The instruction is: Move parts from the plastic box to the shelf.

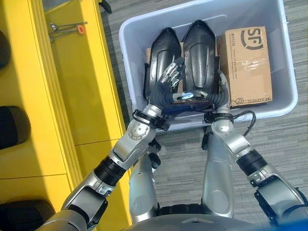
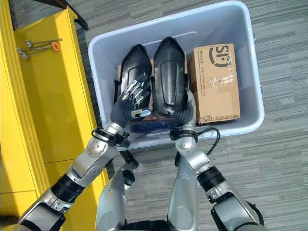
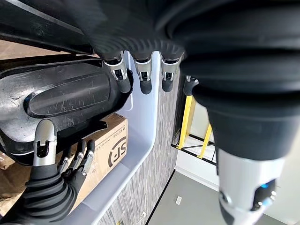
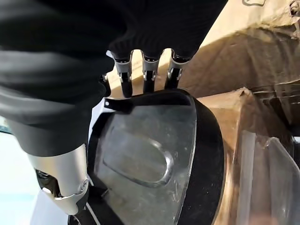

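Parts: two black shells (image 1: 198,53) stand side by side in plastic box (image 1: 134,29), beside carton (image 1: 248,65) | left hand (image 1: 169,77) open at right shell's edge | right hand (image 2: 188,107) open at its other edge | risk: shell may slip or snag neighbour (image 2: 132,72) when lifted toward yellow shelf (image 1: 72,86).

Grey striped carpet (image 1: 183,159) underfoot, running to the right and toward the near side. Two metal hooks (image 1: 65,28) with an orange tag (image 1: 81,30) lying together on a yellow surface at the far left. Three dark rounded shapes along the left edge: one far (image 1: 3,48), one in the middle (image 1: 13,126), one near (image 1: 24,211), too cut off to tell what they are. Pale floor (image 3: 197,187) showing past the carpet in the left wrist view.
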Robot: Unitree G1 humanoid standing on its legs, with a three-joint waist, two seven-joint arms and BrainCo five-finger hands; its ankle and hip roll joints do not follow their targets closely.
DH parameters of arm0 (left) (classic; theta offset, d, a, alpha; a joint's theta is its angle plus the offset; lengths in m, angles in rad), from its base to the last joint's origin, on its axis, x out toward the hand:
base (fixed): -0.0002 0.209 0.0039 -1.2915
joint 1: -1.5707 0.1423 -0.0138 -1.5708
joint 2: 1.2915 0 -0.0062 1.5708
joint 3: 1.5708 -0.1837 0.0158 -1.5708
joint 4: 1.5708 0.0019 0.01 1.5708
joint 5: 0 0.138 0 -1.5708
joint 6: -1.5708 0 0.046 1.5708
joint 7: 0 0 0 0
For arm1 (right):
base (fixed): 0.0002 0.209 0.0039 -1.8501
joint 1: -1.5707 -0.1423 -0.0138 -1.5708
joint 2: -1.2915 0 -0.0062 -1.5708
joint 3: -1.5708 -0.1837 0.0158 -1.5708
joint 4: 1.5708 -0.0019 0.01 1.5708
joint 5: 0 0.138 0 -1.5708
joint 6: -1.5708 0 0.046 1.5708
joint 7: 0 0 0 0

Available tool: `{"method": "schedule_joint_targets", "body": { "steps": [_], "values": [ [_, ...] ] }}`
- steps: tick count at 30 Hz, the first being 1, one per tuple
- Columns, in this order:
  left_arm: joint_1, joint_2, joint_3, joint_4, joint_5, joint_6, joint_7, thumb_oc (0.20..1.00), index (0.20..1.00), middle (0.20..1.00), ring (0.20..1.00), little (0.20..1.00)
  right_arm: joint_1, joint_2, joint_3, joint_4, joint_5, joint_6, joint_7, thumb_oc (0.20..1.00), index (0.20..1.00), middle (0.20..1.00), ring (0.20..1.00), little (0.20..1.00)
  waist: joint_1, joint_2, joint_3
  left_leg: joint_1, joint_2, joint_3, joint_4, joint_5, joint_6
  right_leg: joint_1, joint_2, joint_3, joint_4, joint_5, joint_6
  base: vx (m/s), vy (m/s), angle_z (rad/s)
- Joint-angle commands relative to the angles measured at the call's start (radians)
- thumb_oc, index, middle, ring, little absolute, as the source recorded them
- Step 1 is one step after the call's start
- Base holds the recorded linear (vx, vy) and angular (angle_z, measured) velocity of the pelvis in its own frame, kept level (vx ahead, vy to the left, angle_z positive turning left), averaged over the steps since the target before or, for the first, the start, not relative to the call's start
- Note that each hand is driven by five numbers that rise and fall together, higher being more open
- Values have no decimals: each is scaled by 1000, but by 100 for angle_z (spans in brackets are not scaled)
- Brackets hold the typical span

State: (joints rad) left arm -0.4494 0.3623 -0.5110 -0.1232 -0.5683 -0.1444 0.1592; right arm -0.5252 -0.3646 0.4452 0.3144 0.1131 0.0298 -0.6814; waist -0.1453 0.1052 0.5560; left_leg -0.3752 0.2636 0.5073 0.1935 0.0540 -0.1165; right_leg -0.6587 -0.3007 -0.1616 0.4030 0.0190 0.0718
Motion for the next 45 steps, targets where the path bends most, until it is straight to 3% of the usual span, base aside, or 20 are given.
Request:
{"method": "schedule_joint_targets", "body": {
  "steps": [1,6,12,16,19,24,40,45],
  "values": [
    [7,16,-10,-76,12,-64,-11,1000,1000,1000,1000,1000,-37,28,-4,-33,-34,-31,-6,1000,1000,1000,1000,1000,7,-1,-36,-72,67,-30,155,-141,-16,-12,-26,37,-30,-43,83,0,0,0],
    [5,16,-9,-71,17,-71,-21,1000,1000,1000,1000,1000,-50,29,-8,-4,-24,-15,-74,1000,1000,1000,1000,1000,11,1,-36,-82,66,-32,159,-141,-16,-17,-26,34,-27,-44,82,0,-7,1],
    [-4,4,-16,-75,-17,-85,-52,1000,1000,1000,1000,1000,-58,40,-13,43,40,5,-87,1000,1000,1000,1000,1000,10,5,-36,-88,60,-32,154,-140,-14,-22,-21,34,-32,-42,81,0,0,0],
    [-8,1,-21,-97,-17,-101,-57,1000,1000,1000,1000,1000,-49,50,-26,72,141,-35,-102,1000,1000,1000,1000,1000,10,11,-36,-93,60,-29,154,-137,-14,-29,-24,34,-28,-42,78,0,10,0],
    [-22,-7,-19,-111,-16,-109,-57,1000,1000,1000,1000,1000,-38,72,-47,130,269,-104,-103,1000,1000,1000,1000,1000,5,18,-36,-84,59,-20,146,-133,-14,-31,-25,37,-26,-42,76,2,27,0],
    [-49,-19,-33,-117,11,-108,-68,1000,1000,1000,1000,1000,-26,113,-71,204,414,-165,-44,1000,1000,1000,1000,1000,-4,23,-36,-78,60,-11,140,-131,-16,-37,-22,44,-30,-37,73,0,0,0],
    [-93,-37,-47,-113,-1,-92,-23,1000,1000,1000,1000,1000,-21,129,-43,230,393,-165,-11,1000,1000,1000,1000,1000,-22,31,-36,-70,63,4,143,-129,-18,-47,-23,60,-31,-32,70,1,4,0],
    [-97,-34,-44,-106,-14,-92,-27,1000,1000,1000,1000,1000,-40,124,-31,233,365,-126,12,1000,1000,1000,1000,1000,-18,30,-36,-71,66,1,148,-130,-18,-47,-25,62,-26,-33,70,0,0,0]
  ]
}}
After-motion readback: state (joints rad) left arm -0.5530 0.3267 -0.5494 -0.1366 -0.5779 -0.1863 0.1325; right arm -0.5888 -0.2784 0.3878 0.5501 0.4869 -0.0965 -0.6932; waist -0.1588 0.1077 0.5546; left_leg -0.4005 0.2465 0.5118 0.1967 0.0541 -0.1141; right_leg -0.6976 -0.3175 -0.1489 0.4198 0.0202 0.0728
